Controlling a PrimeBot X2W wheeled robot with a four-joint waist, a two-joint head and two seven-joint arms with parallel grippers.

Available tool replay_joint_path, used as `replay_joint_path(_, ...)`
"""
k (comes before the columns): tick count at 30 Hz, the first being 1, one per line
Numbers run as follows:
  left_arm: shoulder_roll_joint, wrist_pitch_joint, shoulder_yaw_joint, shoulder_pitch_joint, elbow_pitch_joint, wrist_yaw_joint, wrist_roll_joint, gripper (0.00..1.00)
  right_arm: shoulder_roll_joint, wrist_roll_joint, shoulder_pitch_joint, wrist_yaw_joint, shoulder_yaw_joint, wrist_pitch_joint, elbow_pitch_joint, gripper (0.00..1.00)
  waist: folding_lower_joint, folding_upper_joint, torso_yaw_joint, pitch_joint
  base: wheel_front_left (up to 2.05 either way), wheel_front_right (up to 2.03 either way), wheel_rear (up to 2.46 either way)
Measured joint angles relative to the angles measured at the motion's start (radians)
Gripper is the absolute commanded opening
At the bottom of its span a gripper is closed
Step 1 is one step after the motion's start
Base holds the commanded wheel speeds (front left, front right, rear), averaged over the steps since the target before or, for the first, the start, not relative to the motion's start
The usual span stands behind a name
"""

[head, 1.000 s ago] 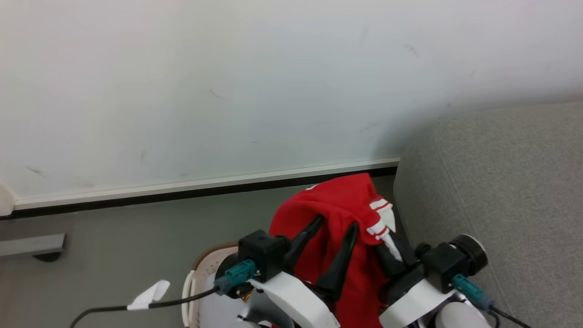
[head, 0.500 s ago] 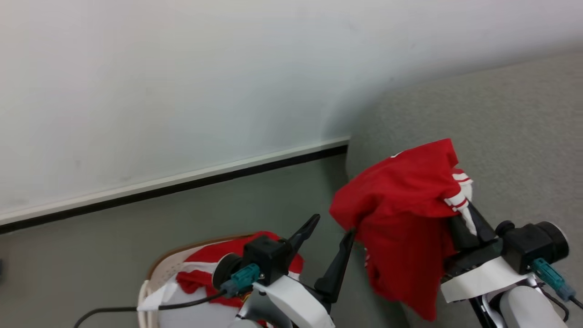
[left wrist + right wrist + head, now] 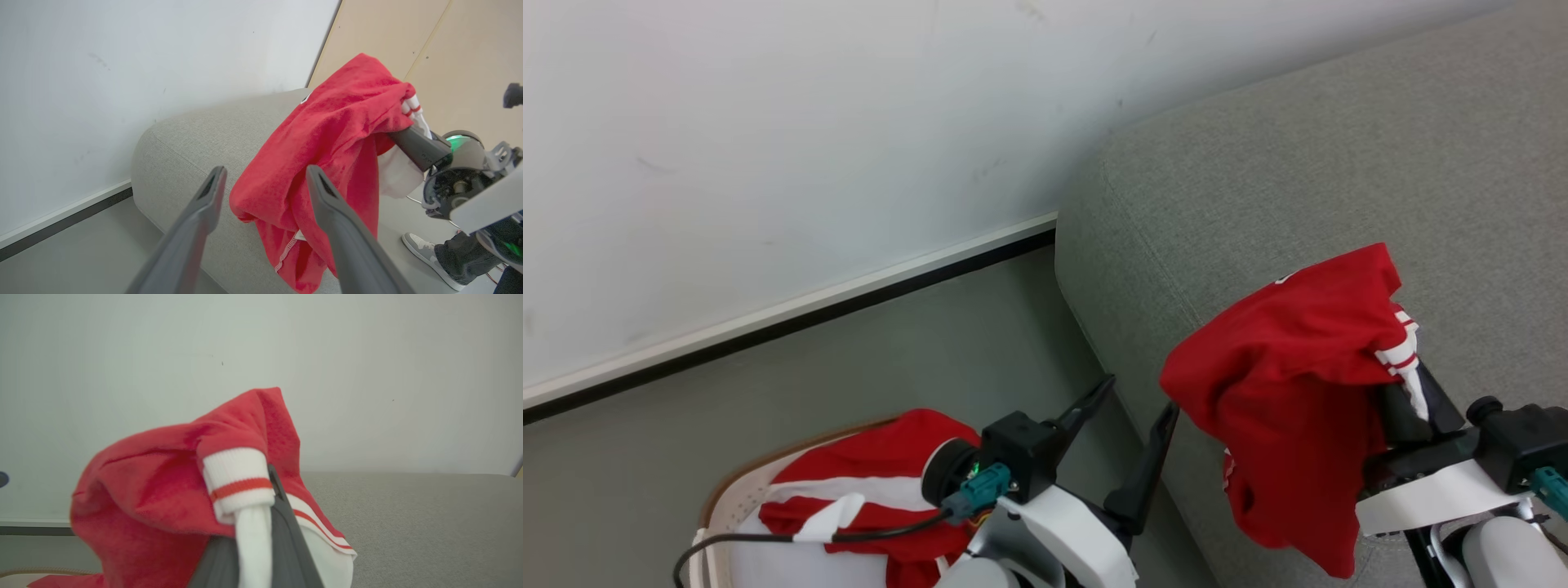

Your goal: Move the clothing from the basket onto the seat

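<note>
R gripper (image 3: 1409, 404) fingers pressed together, pinching red garment (image 3: 1290, 367), held above seat (image 3: 1298, 163) left edge. L gripper (image 3: 1139, 394) fingers spread, empty, btwn basket (image 3: 712, 523) & seat. 2nd garment (image 3: 866, 474) in basket, left.

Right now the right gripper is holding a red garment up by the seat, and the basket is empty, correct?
Not quite: the basket is not empty. The head view shows more red and white clothing lying in it. The rest is right: the right gripper is shut on the red garment, held up by the seat.
</note>
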Motion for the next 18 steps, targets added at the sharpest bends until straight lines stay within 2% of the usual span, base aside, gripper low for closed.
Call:
replay_joint_path(4,-0.005,0.0,-0.012,-0.019,0.004,-0.003,0.001,1.0,-0.007,0.005,-0.012,0.0,-0.028,0.0,0.003,0.0,0.0,0.0,0.011,0.024,0.0,0.0,0.0)
replay_joint_path(9,-0.006,0.007,-0.016,-0.072,0.015,-0.005,0.019,1.0,-0.03,0.017,-0.106,0.0,-0.036,0.0,0.043,0.0,0.0,0.0,0.035,0.08,0.0,0.0,0.0)
replay_joint_path(12,-0.007,0.013,-0.019,-0.125,0.018,-0.009,0.037,1.0,-0.073,0.012,-0.219,0.0,-0.052,0.0,0.079,0.0,0.0001,0.0,0.052,0.126,0.0,0.0,0.0)
replay_joint_path(18,-0.017,0.005,-0.031,-0.246,0.027,-0.013,0.076,1.0,-0.174,0.019,-0.467,0.0,-0.165,0.0,0.205,0.0,0.0001,0.0,0.105,0.235,0.0,0.0,0.0)
